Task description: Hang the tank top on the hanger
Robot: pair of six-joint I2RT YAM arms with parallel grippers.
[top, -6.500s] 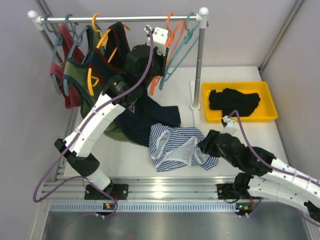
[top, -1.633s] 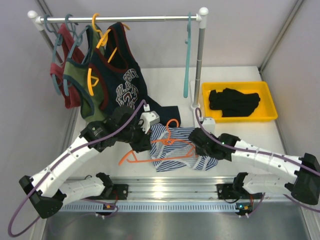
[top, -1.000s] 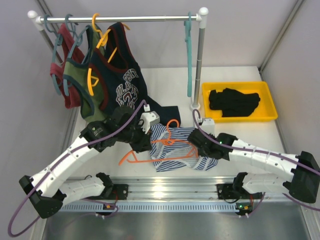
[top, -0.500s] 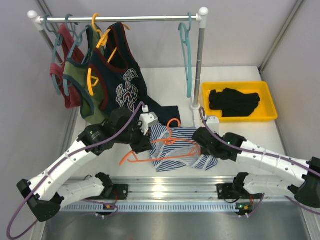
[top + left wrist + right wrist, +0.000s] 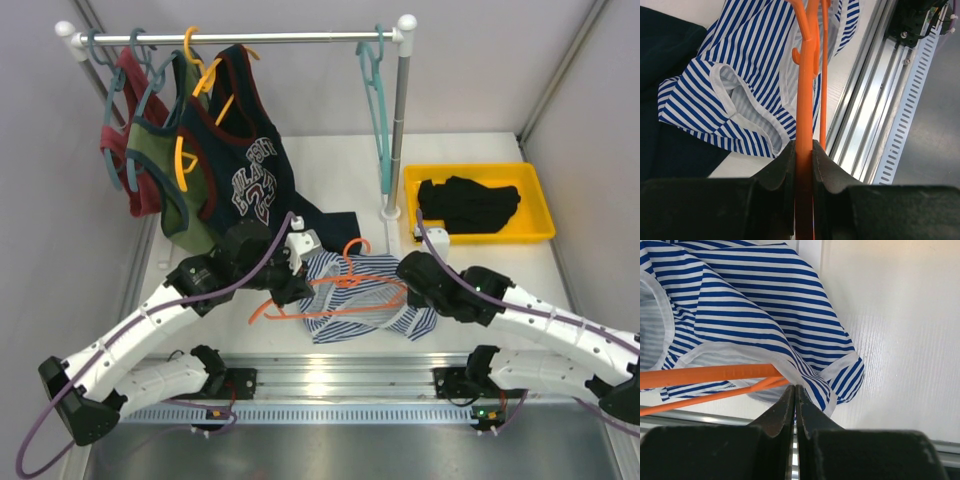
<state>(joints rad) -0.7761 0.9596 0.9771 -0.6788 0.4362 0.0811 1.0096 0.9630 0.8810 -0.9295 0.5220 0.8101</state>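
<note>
The striped tank top (image 5: 370,312) lies crumpled on the white table between my two arms. The orange hanger (image 5: 350,246) lies across it, hook pointing away from me. My left gripper (image 5: 292,288) is shut on the hanger's bar, and in the left wrist view the hanger (image 5: 805,75) runs straight out from between the closed jaws (image 5: 804,150) over the tank top (image 5: 745,55). My right gripper (image 5: 408,275) is shut at the top's right side. In the right wrist view its tips (image 5: 795,389) pinch the hem of the tank top (image 5: 750,295), and the hanger (image 5: 705,376) end slips under that fabric.
A clothes rail (image 5: 250,38) at the back carries a navy lettered top (image 5: 250,170), other garments and a teal hanger (image 5: 378,100). A yellow tray (image 5: 480,235) at the right holds a black garment (image 5: 465,205). A dark garment (image 5: 330,225) lies behind the tank top. Aluminium rails (image 5: 330,375) line the near edge.
My left gripper has carried the hanger down from the rail to over the tank top. My right gripper has closed on the hem. The teal hanger swings on the rail.
</note>
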